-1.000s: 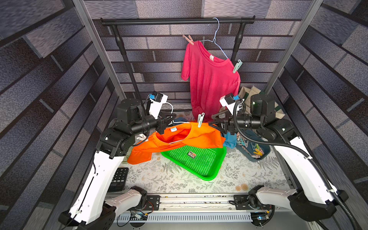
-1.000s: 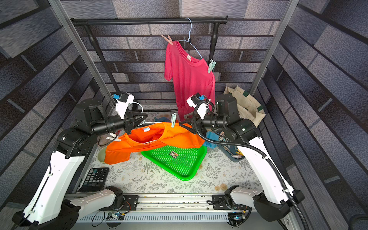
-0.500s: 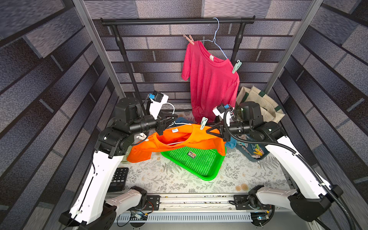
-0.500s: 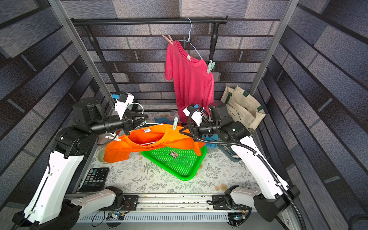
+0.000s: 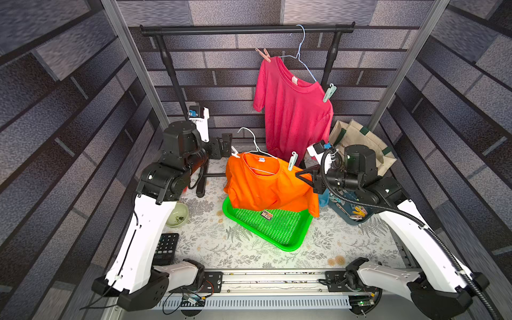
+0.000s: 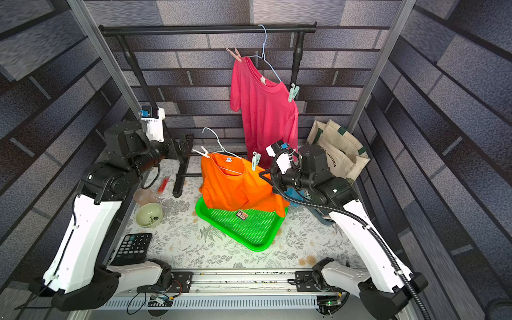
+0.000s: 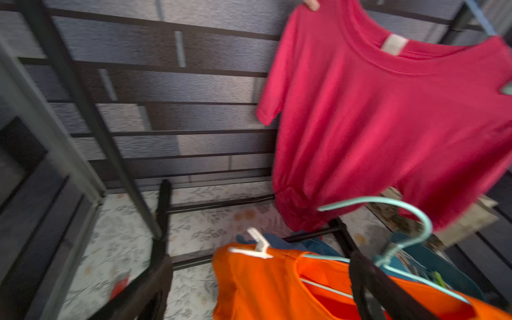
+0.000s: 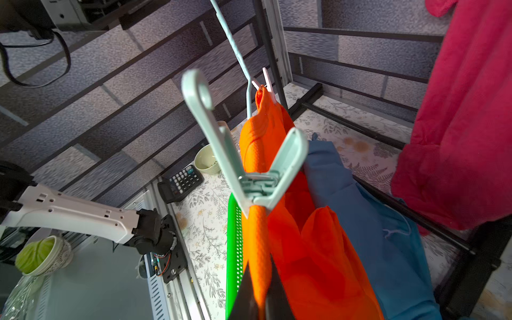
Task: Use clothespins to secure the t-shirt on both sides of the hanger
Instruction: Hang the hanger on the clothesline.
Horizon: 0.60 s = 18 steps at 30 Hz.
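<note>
An orange t-shirt (image 5: 266, 182) (image 6: 232, 185) hangs on a pale hanger (image 5: 250, 135) over the tray. A white clothespin (image 5: 235, 151) (image 7: 259, 246) clips one shoulder and a mint clothespin (image 5: 292, 160) (image 8: 249, 155) clips the opposite one. My right gripper (image 5: 300, 176) (image 8: 259, 259) is shut on the orange cloth just below the mint pin and holds the shirt up. Beside the white pin my left gripper (image 5: 227, 145) (image 7: 260, 282) stands open, its fingers wide apart and holding nothing.
A red t-shirt (image 5: 293, 110) hangs pinned on the black rail (image 5: 246, 29) behind. Below the shirt lies a green tray (image 5: 288, 241). A blue bin of clothespins (image 5: 352, 216) and a tote bag (image 5: 360, 138) stand at the right. Left are a bowl (image 5: 177, 217) and a calculator (image 5: 166, 243).
My left gripper has opened and let go of the hanger's hook. The right gripper closed on the shoulder by the mint pin, and the shirt now hangs steeper and further right.
</note>
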{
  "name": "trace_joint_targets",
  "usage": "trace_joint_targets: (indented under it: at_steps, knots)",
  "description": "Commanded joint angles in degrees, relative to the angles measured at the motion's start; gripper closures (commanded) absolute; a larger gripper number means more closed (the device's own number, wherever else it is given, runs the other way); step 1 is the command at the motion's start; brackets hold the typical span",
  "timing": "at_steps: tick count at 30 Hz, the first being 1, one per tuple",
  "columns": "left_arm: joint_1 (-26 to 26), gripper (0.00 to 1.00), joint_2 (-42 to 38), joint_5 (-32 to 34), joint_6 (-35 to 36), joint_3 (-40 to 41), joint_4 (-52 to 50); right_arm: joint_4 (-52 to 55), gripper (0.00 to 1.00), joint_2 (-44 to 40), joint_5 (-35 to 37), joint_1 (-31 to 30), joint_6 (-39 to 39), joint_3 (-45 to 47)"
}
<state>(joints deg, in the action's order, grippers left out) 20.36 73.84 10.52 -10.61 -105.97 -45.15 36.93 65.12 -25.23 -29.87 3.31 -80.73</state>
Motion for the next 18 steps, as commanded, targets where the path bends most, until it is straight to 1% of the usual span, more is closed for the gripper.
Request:
trace_joint_targets:
  at_steps: [1, 4, 7, 11, 14, 16, 18]
  knots:
    - [-0.72, 0.0, 2.18, 16.83, -3.68, -1.61, -6.11, -4.97, 1.0, -0.2, 9.12, 0.34, 1.95, -2.58]
    - [-0.71, 0.0, -0.61, 13.56, -3.67, 2.92, -1.59, -8.25, 1.0, 1.65, 15.46, 0.33, 2.13, -7.54]
    - [-1.23, 0.0, -4.23, 11.76, -4.04, 7.17, 2.65, -11.45, 1.0, 5.71, 20.24, 0.33, 2.69, -15.7]
    - [-2.27, 0.0, -6.82, 9.8, -5.02, 9.76, 3.79, -15.57, 1.0, 14.21, 23.23, 0.33, 4.31, -31.21]
    - [-2.41, 0.0, -7.95, 6.4, -4.45, 11.13, 4.29, -18.35, 1.0, 21.04, 24.8, 0.33, 5.52, -42.19]
    - [-2.35, 0.0, -8.91, 4.28, -4.42, 12.25, 4.81, -19.14, 1.0, 25.64, 26.34, 0.26, 6.53, -49.06]
    - [-2.42, 0.0, -9.57, 3.8, -4.35, 13.35, 4.98, -19.14, 1.0, 30.33, 27.05, 0.31, 7.22, -55.51]
